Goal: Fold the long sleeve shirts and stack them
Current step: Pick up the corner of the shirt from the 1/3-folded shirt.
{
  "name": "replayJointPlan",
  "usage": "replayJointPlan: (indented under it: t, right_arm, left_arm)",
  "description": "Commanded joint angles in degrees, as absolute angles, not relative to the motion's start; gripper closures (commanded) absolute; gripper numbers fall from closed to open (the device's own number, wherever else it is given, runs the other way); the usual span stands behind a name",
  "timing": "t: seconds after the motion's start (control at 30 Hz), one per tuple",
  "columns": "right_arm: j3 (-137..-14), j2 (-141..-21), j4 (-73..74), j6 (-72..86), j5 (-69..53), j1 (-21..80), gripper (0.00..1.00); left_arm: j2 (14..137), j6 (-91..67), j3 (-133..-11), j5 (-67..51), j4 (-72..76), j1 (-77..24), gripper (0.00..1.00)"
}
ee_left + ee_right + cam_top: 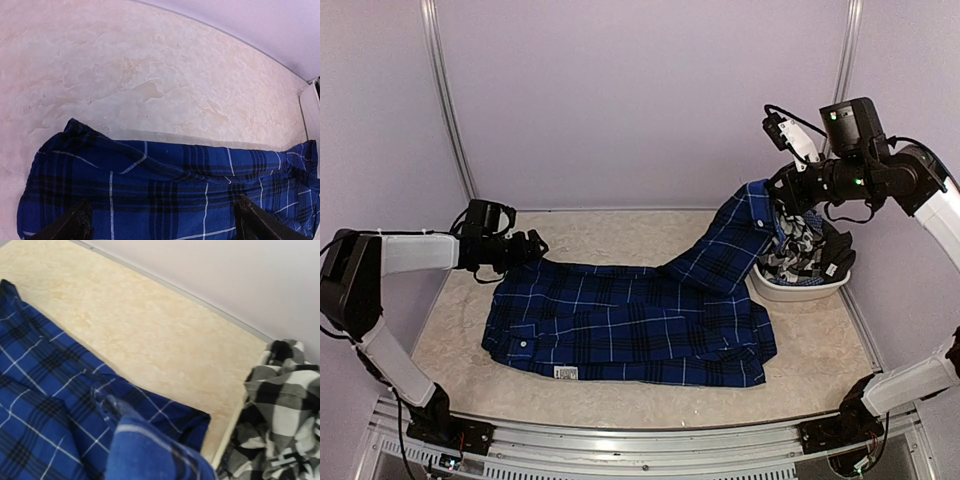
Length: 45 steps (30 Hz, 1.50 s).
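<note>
The royal blue plaid shirt (630, 320) lies spread across the middle of the table. One sleeve (730, 240) rises up to my right gripper (772, 190), which is shut on its end above the basket's left side. In the right wrist view the blue cloth (150, 450) covers my fingers. My left gripper (535, 245) is at the shirt's far left edge. Its fingers are wide apart low over the blue cloth (165, 190), holding nothing. The black-and-white checked shirt (800, 245) lies crumpled in the basket and also shows in the right wrist view (285, 405).
A white basket (800, 292) stands at the right wall, its rim showing in the right wrist view (225, 440). Pale walls close the table at the back and both sides. Bare tabletop (620, 235) lies behind the shirt.
</note>
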<state>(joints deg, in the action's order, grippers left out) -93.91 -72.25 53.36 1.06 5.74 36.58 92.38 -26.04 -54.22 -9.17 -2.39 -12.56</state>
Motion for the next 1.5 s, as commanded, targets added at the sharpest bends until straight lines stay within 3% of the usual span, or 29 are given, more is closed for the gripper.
replayJointPlan:
  t: [0.0, 0.5, 0.83, 1.1, 1.47]
  right_arm:
    - [-96.53, -71.49, 55.32, 0.6, 8.1, 36.52, 1.0]
    - [-96.74, -73.01, 55.7, 0.61, 3.54, 36.41, 1.0]
    - [-94.66, -71.75, 55.21, 0.58, 3.92, 36.45, 1.0]
    - [-93.99, -71.35, 54.93, 0.58, 4.02, 36.41, 1.0]
    - [-95.52, -71.01, 56.02, 0.61, 5.99, 36.38, 1.0]
  left_arm:
    - [88.41, -12.39, -57.76, -3.64, -4.05, -15.26, 0.07]
    - [99.85, 34.05, -74.46, -9.68, -21.23, -20.86, 0.1]
    - [108.45, 49.25, -78.0, -7.49, -28.09, -19.28, 0.11]
    - [115.94, 53.73, -84.17, -4.93, -29.08, -19.31, 0.19]
    - [119.65, 53.54, -87.53, -4.88, -31.89, -18.95, 0.51]
